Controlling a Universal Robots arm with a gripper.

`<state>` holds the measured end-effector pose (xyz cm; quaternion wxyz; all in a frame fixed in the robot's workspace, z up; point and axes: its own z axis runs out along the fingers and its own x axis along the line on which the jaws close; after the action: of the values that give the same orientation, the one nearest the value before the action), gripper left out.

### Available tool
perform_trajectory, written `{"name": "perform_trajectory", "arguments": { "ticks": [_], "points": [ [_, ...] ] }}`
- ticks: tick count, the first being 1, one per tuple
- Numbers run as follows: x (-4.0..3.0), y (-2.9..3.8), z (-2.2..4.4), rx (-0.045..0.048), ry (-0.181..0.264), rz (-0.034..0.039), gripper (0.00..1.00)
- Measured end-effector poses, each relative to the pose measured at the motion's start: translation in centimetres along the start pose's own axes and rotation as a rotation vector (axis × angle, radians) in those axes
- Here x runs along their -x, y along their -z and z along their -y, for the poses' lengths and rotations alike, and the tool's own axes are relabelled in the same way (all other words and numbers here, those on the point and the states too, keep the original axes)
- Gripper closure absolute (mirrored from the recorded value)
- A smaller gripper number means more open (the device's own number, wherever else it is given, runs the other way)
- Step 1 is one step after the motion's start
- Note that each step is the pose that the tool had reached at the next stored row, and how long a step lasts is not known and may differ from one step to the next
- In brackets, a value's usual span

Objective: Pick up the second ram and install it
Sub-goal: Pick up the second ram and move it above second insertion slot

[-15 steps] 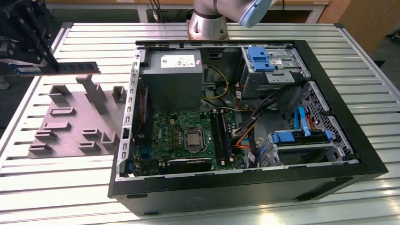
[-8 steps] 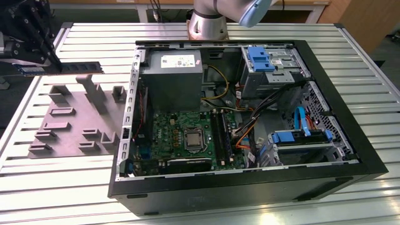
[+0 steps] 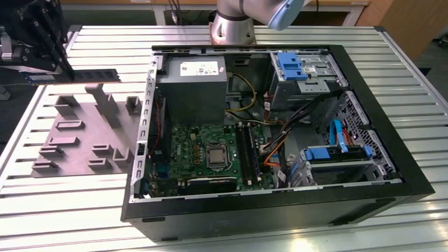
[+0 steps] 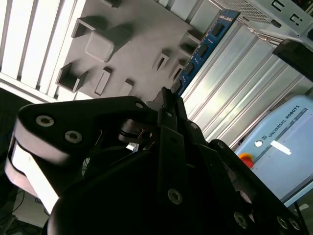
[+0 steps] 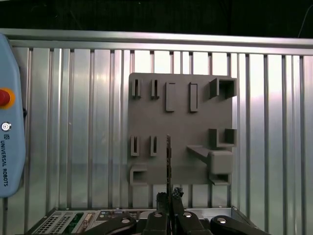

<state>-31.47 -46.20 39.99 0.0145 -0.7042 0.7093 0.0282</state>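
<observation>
One second ram [image 3: 94, 75] clamped in claw [image 5: 168, 198], level, long axis toward case [image 3: 280, 212].

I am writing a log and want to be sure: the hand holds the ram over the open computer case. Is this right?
Not quite. The hand holds the ram over the grey plate, not over the case, which stands further to the exterior view's right. The exterior view shows this.
</observation>
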Motion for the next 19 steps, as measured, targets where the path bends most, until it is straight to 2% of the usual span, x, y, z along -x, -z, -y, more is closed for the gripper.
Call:
{"name": "perform_trajectory", "arguments": {
  "ticks": [19],
  "points": [
    [0.01,0.04,1.7,0.0001,0.0,-0.0001,0.86]
  ]
}}
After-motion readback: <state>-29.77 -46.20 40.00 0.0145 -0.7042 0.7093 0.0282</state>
